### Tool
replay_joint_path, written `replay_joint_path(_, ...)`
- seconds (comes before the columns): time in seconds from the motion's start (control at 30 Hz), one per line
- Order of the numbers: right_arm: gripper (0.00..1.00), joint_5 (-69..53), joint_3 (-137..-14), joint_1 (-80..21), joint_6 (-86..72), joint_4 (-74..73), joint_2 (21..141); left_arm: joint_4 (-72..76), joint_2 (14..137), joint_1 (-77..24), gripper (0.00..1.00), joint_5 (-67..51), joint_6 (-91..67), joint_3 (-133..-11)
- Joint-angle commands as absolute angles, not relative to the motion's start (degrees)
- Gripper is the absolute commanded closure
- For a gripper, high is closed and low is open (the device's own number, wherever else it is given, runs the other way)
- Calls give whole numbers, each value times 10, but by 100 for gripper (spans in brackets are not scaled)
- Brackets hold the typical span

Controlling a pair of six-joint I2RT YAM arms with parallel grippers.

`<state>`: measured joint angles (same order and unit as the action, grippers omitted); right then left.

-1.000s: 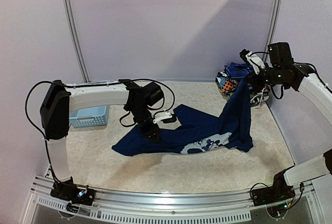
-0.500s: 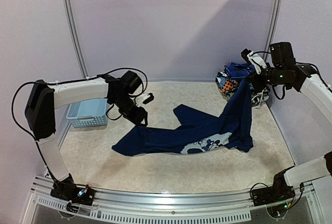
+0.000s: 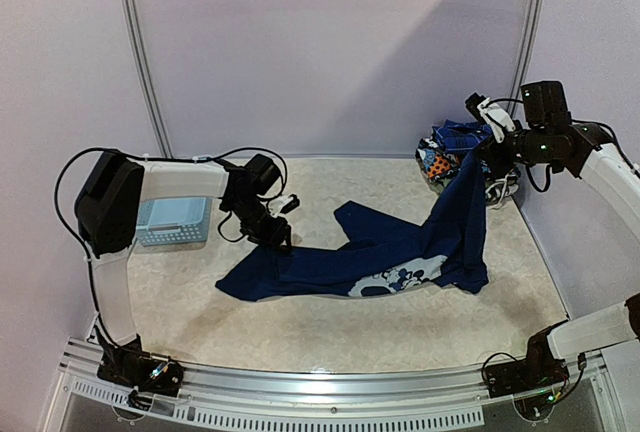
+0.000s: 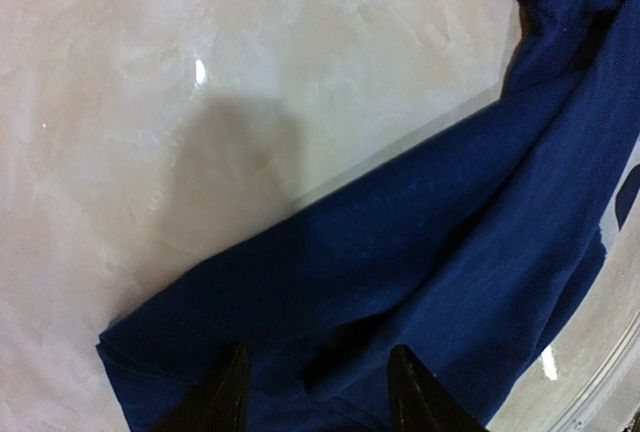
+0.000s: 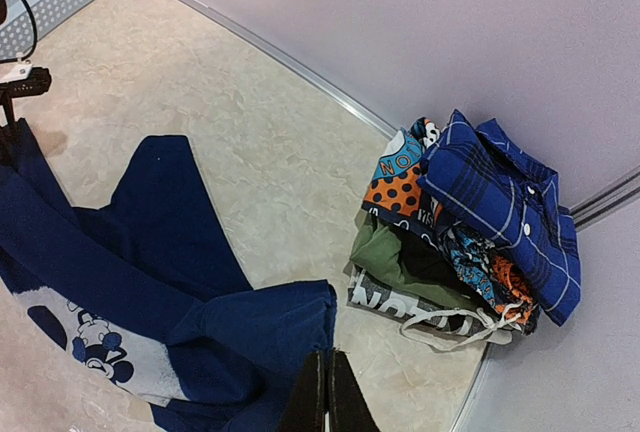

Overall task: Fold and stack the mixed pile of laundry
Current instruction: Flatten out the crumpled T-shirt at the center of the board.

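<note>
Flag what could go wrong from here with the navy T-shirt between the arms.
1. The right tool is shut on a lifted corner of the navy T-shirt, close beside the laundry pile; a swing could knock the plaid shirt off it.
2. The left tool hangs open over rumpled, doubled cloth at the shirt's other end; closing there may pinch two layers.
</note>
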<state>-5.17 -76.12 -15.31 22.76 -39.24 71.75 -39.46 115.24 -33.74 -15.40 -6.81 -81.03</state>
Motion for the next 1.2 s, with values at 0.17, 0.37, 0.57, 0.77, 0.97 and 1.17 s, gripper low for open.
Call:
replay_joint_path(0.17,100,-54,-759,-150,225,-391,716,-416,1126,-337,55,-204,-37,-798)
replay_joint_path(0.37,100,-56,-761,-150,223,-389,721,-436,1139,-337,60,-208,-21,-801)
replay_joint_path(0.57,100,-54,-760,-150,223,-391,720,-442,1145,-339,60,-199,-13,-804)
replay_joint_path(0.77,100,-59,-760,-150,222,-390,722,-445,1150,-341,56,-180,-5,-808)
replay_joint_path(0.97,100,-62,-758,-150,220,-390,721,-450,1170,-342,56,-185,-2,-819)
replay_joint_path(1.17,100,-60,-755,-150,221,-391,716,-449,1179,-344,60,-221,0,-826)
